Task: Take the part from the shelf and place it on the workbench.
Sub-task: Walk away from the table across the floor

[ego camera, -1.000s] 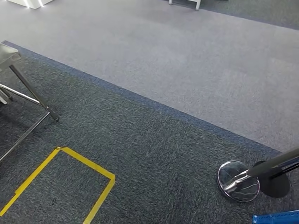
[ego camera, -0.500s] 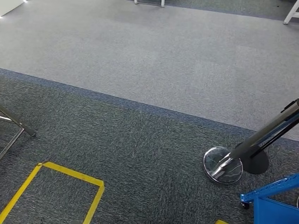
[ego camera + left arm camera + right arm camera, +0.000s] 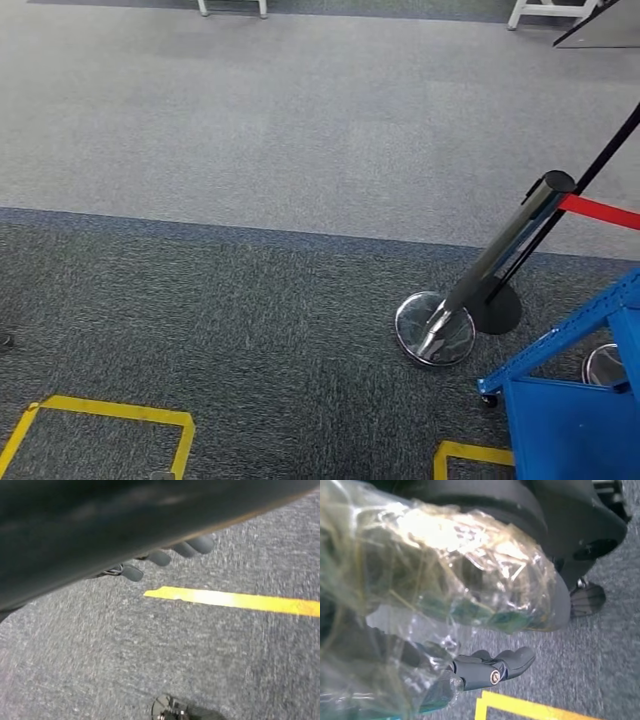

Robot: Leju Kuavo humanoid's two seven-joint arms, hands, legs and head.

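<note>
Clear crinkled plastic wraps the robot's own right hand (image 3: 471, 672), its fingers (image 3: 508, 662) stretched out over the carpet and grasping nothing. Expect a light, soft-skinned, slippery package; the film deforms, so support it from below at mid-length and do not pinch loose wrap. Left hand (image 3: 166, 557) hangs over grey carpet (image 3: 151, 655) near a yellow tape line (image 3: 234, 600); whether it is clenched or released cannot be told.
</note>
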